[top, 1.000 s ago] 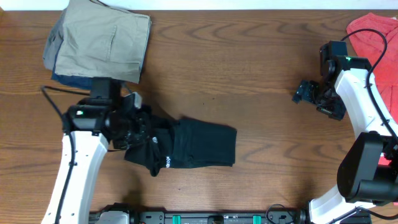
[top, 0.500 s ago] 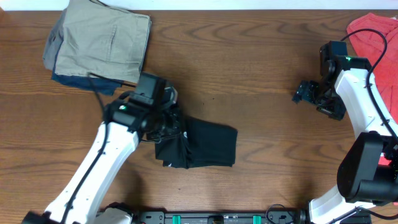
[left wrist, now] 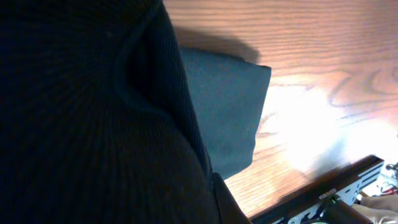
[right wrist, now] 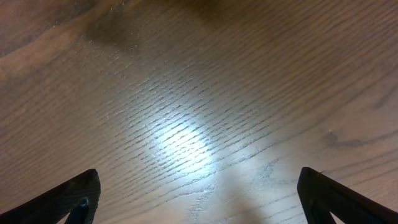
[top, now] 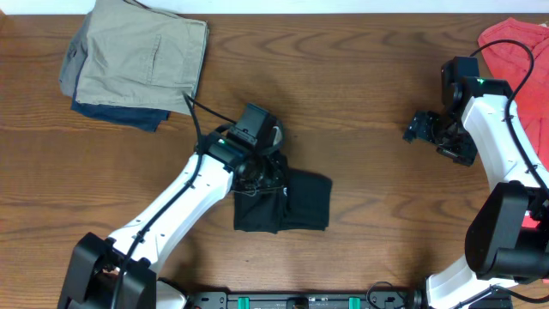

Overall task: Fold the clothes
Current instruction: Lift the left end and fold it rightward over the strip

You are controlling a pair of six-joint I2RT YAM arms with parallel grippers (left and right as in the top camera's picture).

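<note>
The left pincer (top: 260, 178) is closed on a bunched fold of the black T-shirt of soft knitted fabric (top: 307, 202). Its fingers are buried in the cloth from overhead, and the left wrist view is almost filled by dark ribbed material hanging close to the lens. Beyond that hanging fold the wrist view shows a flatter, already doubled part of the garment with a neat corner, resting on the brown wood-grain worktop (top: 369, 69).

From above, the T-shirt is a compact dark bundle near the middle of the worktop, toward the front edge. Its left part is gathered up under the pincer and its right part lies flat.

The right pincer (top: 422, 129) hovers with its jaws spread wide and nothing between them, well apart from the shirt on the right side, with only bare wood beneath it.

A stack of folded garments, khaki on top (top: 137, 51) and dark blue beneath (top: 110, 110), sits at the far left corner. A crumpled red garment (top: 515, 43) lies at the far right corner.

The step in hand looks like a late fold, carrying the left side across onto the flat half. The next move calls for lowering the held edge so that it meets the far edge squarely, then letting go and lifting clear without dragging the layers askew.
</note>
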